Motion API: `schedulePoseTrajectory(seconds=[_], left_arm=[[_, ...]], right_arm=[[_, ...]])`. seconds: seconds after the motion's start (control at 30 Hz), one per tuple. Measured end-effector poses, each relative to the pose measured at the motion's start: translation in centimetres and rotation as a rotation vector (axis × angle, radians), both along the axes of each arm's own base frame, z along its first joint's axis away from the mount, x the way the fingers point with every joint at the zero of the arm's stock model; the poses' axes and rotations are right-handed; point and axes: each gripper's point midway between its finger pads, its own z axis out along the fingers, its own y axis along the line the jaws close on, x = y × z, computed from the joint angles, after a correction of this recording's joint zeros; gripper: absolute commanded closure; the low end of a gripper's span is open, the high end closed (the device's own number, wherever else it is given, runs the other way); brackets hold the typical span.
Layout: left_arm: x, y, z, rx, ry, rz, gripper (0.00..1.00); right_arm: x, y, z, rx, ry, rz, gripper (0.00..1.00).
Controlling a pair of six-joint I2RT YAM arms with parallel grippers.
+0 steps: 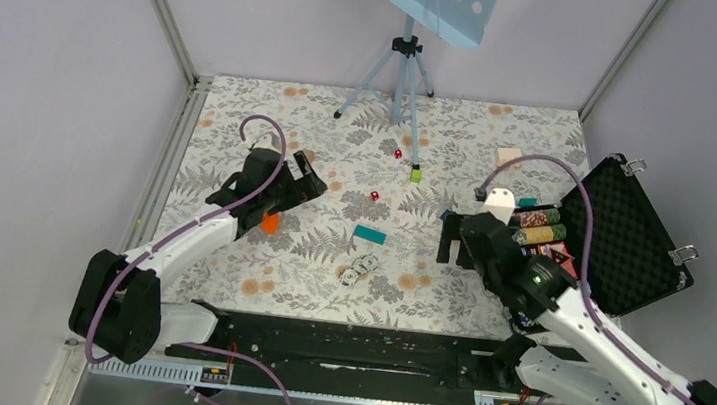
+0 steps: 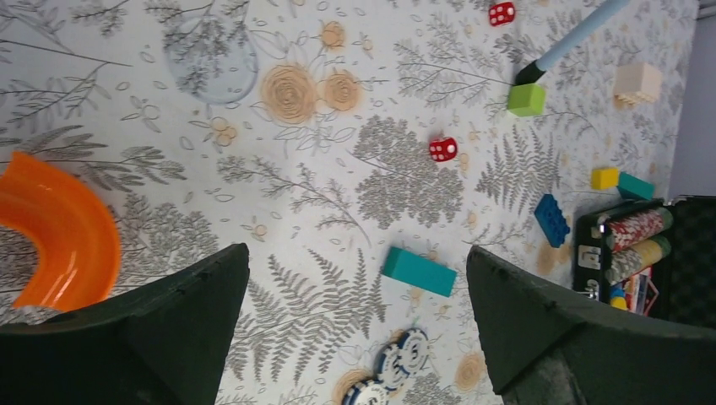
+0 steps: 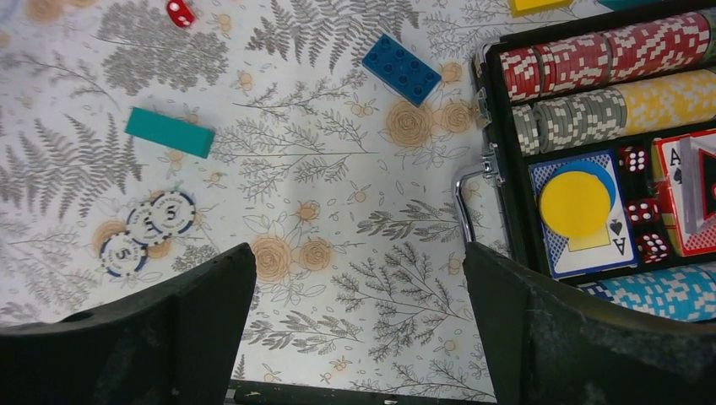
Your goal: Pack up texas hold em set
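Your left gripper (image 1: 303,179) and right gripper (image 1: 451,236) both stand wide apart and empty, so pinch the thin, hard, slippery loose chips (image 1: 358,267) lying on the worktop (image 1: 502,137) by their rims, bound for the open case (image 1: 637,237) at right.

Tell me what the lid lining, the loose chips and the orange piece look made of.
Lid lining: black foam, matte, judging by its regular dimpled egg-crate surface.
Loose chips: probably plastic or clay composite, dull finish, striped rims, printed centre labels.
Orange piece: moulded plastic, glossy, with bright highlights along its curve.
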Motion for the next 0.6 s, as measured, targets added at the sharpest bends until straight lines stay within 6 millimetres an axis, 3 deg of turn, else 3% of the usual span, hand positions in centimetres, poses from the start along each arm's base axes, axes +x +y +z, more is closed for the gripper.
schedulePoseTrajectory(seconds=[0.13,0.27,0.43,0.6], left_arm=[[-0.2,1.0,-0.6,0.026,0.016,-0.011,0.01],[-0.8,0.5,-0.7,0.018,0.024,-0.063,0.01],[-1.2,-0.6,-0.3,-0.004,0.014,-0.134,0.01],[-2.0,-1.8,-0.3,0.008,0.003,-0.202,0.01]], right_arm=[[1.8,0.0,-0.7,-0.046,0.071,-0.069,0.0],[4.5,-3.8,-2.2,-0.021,0.155,-0.285,0.01],[6.0,-7.3,-3.6,-0.012,0.219,-0.46,0.01],[7.5,-10.5,-3.8,0.029,0.24,-0.615,0.0]])
